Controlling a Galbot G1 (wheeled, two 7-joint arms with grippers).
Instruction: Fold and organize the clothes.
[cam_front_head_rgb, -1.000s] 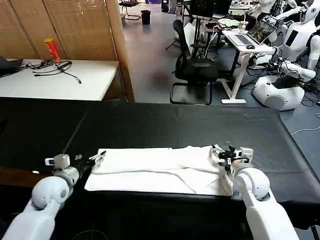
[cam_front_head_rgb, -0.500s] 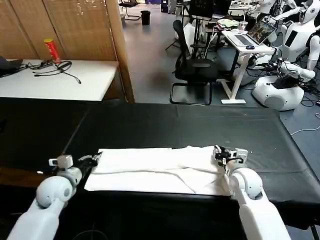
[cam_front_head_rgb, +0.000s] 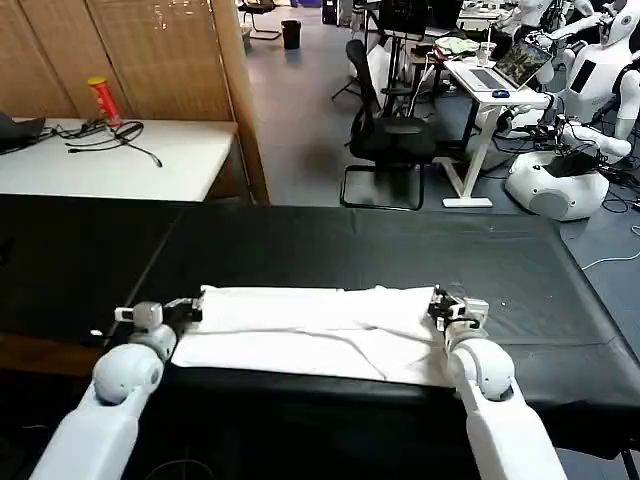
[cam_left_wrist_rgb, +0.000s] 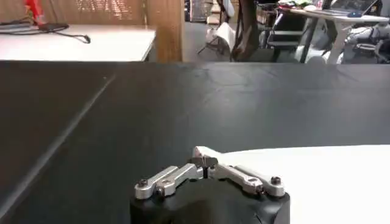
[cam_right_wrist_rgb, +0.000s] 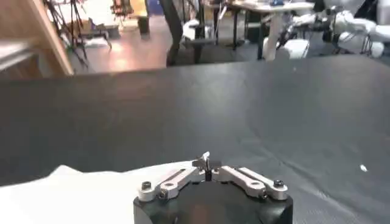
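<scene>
A white T-shirt (cam_front_head_rgb: 310, 330) lies folded into a long band across the near part of the black bench (cam_front_head_rgb: 330, 245), its length running left to right. The left pincer (cam_front_head_rgb: 185, 309) sits at the band's left end, tips drawn together on a corner of the cloth (a small white point pokes up between them in the left wrist view (cam_left_wrist_rgb: 204, 159)). The right pincer (cam_front_head_rgb: 440, 305) is at the right end, likewise closed on the fabric edge (cam_right_wrist_rgb: 206, 163), resting low against the bench.
</scene>
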